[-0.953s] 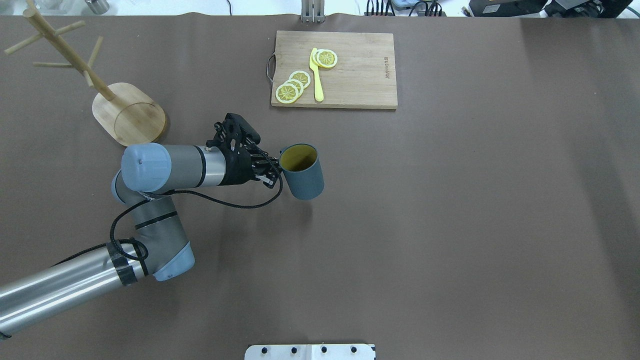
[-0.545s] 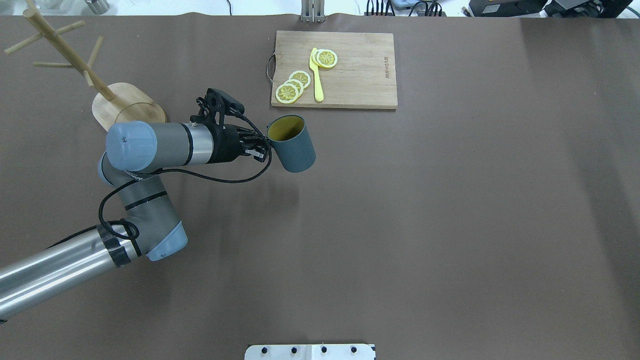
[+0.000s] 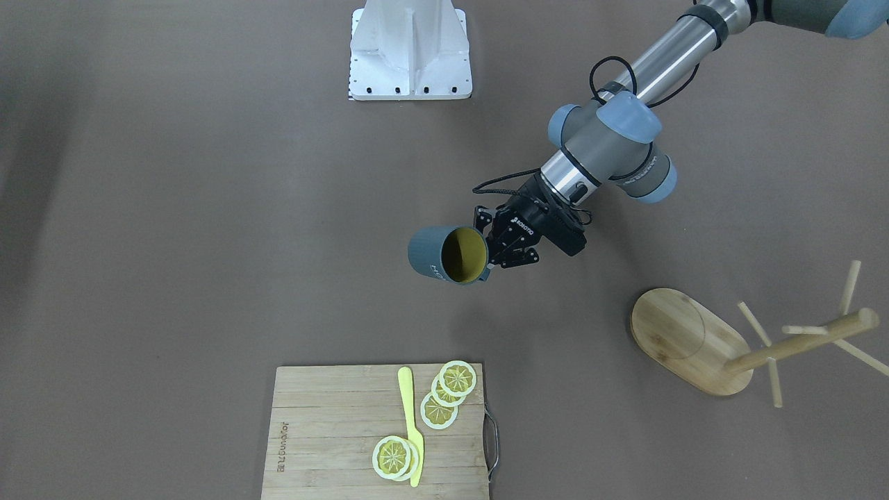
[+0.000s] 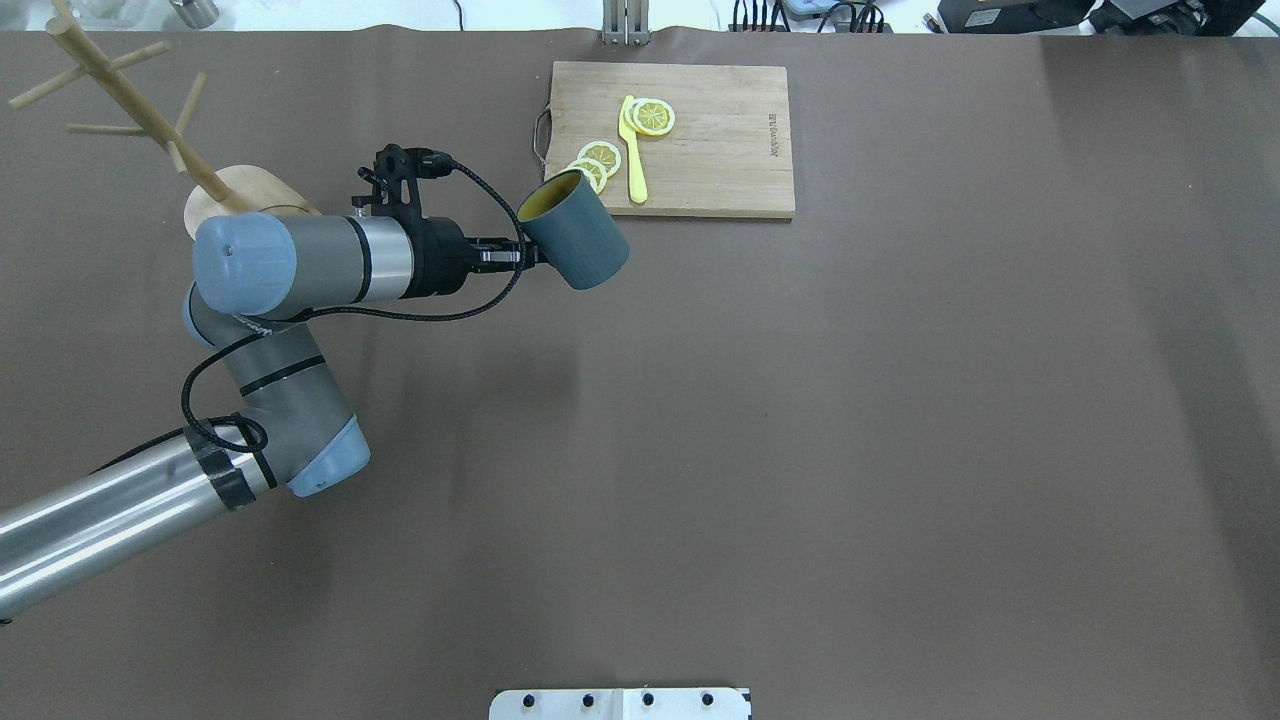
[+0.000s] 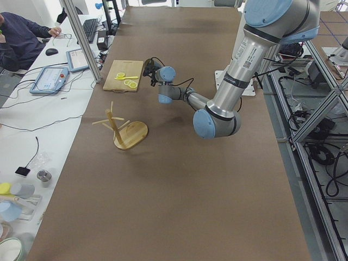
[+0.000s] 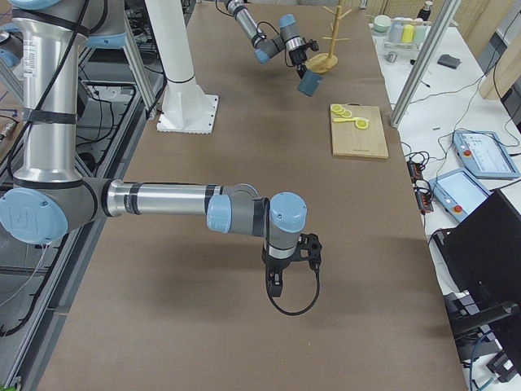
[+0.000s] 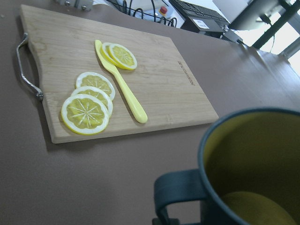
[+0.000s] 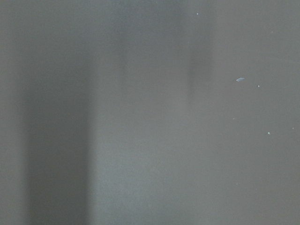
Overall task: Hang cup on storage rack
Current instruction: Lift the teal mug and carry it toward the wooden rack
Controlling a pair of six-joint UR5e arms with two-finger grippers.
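Observation:
The slate-blue cup with a yellow inside hangs in the air, tilted, its mouth toward the cutting board. My left gripper is shut on the cup's handle. From the front, the cup sits left of the gripper, with small white lettering on its side. The bamboo storage rack stands at the far left, and its oval base is partly hidden by my left arm; no cup hangs on it. My right gripper shows only in the exterior right view, low over the table; it is open and empty.
A wooden cutting board with lemon slices and a yellow knife lies just beyond the cup. The robot's white base plate is at the near edge. Brown table cover stretches to the right.
My left arm has carried the cup up and away from me toward the cutting board and slightly left. The cup has tilted further over and now overlaps the board's near-left corner.

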